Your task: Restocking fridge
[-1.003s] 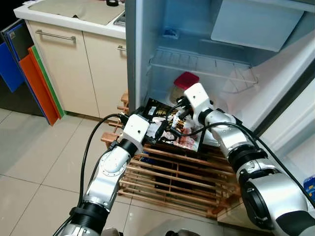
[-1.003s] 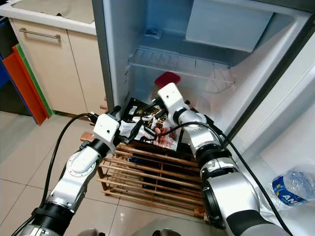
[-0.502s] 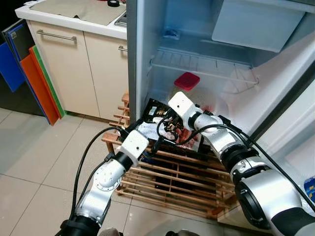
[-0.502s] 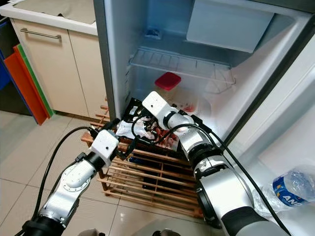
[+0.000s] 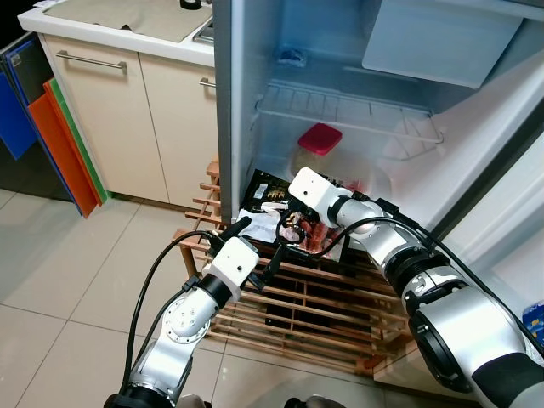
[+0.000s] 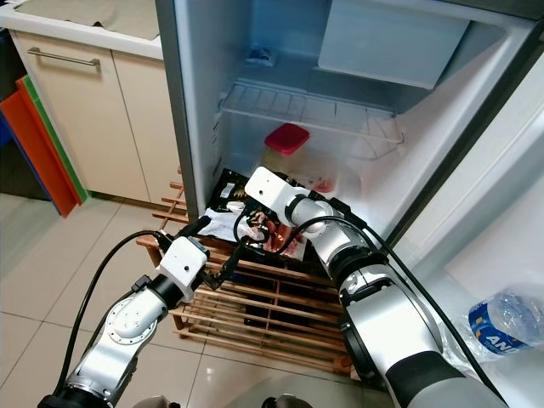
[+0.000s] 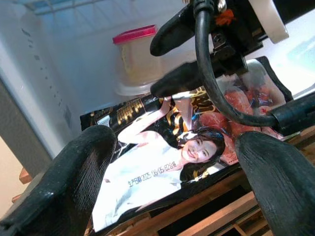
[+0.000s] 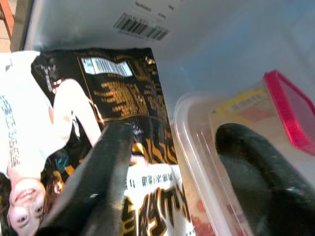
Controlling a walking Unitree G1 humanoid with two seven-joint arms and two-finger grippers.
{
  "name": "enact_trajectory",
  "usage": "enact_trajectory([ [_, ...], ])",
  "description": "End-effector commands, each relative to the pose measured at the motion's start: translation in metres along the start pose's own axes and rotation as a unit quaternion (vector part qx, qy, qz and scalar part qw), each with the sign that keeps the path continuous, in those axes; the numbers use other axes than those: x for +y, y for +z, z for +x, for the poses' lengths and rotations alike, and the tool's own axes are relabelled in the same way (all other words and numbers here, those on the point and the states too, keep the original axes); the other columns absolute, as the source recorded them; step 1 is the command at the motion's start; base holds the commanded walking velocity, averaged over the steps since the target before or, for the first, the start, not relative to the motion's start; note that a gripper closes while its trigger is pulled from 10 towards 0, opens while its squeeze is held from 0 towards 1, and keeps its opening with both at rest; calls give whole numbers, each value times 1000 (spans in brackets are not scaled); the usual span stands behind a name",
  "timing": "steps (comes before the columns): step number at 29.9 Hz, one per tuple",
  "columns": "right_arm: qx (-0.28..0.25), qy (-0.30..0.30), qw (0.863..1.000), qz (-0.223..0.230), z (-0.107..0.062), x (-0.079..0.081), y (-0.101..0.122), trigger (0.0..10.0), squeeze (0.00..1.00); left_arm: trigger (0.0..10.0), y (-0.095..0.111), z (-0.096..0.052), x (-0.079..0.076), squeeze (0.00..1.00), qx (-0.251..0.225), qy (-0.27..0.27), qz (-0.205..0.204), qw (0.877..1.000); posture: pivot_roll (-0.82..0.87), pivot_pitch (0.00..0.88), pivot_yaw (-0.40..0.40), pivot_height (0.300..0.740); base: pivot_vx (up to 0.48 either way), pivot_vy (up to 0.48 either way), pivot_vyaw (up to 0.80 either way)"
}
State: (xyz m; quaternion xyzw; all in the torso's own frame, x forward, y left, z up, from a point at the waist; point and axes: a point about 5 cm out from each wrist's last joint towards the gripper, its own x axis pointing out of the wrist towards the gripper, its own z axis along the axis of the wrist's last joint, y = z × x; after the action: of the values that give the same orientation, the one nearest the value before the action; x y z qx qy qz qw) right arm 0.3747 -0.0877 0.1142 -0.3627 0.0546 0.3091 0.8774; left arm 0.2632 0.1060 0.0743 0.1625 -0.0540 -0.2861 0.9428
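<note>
Open fridge (image 5: 357, 51) beside kitchen cabinets (image 5: 127, 110)

Colours noted at fridge
Packet (image 7: 162, 142) printed black, gold, white; tub (image 5: 315, 151) lidded red; boards (image 5: 59, 140) orange, green, blue.

a home kitchen: open fridge (image 5: 357, 93), cream cabinets (image 5: 102, 119) under a countertop (image 5: 127, 30), tiled floor (image 5: 59, 280)

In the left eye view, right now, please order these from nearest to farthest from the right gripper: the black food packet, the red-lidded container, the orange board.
1. Black food packet: directly under the right gripper, at the fridge's front edge.
2. Red-lidded container: just behind, deeper in the fridge.
3. Orange board: far off on the robot's left, leaning against the cabinet.
</note>
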Motion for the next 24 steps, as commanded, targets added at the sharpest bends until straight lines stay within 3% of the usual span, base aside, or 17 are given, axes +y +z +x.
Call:
enact_trajectory([
  [1, 8, -7, 1000, -2, 0, -5, -1, 10000, 1000, 10000, 7, 2, -1, 0, -15, -7, 3, 1000, 86, 67, -123, 740, 0, 0, 0],
  [6, 12, -2, 1000, 9, 0, -2, -3, 10000, 1000, 10000, 7, 0, -1, 0, -14, -4, 2, 1000, 97, 71, -124, 740, 0, 0, 0],
  [12, 13, 25, 994, 109, 1, 1, -2, 10000, 1000, 10000, 7, -3, -1, 0, -10, 1, 0, 1000, 106, 66, -125, 740, 0, 0, 0],
  [15, 15, 68, 992, 107, 2, 8, -1, 10000, 1000, 10000, 6, -3, -2, 0, -8, 0, -1, 1000, 104, 58, -126, 740, 0, 0, 0],
  [16, 25, 76, 992, 95, 2, 11, -3, 10000, 537, 10000, 6, -3, -2, 0, -8, -1, -1, 1000, 103, 56, -127, 740, 0, 0, 0],
  [17, 30, 77, 992, 94, 2, 13, -4, 10000, 0, 10000, 6, -1, -1, 0, -8, 0, 0, 1000, 105, 53, -129, 740, 0, 0, 0],
  [22, 33, 77, 992, 95, 3, 15, -5, 10000, 0, 10000, 7, 0, 0, 0, -8, 1, 1, 1000, 105, 49, -130, 740, 0, 0, 0],
  [24, 37, 75, 994, 73, 3, 16, -6, 10000, 0, 10000, 7, 1, 1, 0, -8, 3, 1, 1000, 103, 44, -130, 740, 0, 0, 0],
])
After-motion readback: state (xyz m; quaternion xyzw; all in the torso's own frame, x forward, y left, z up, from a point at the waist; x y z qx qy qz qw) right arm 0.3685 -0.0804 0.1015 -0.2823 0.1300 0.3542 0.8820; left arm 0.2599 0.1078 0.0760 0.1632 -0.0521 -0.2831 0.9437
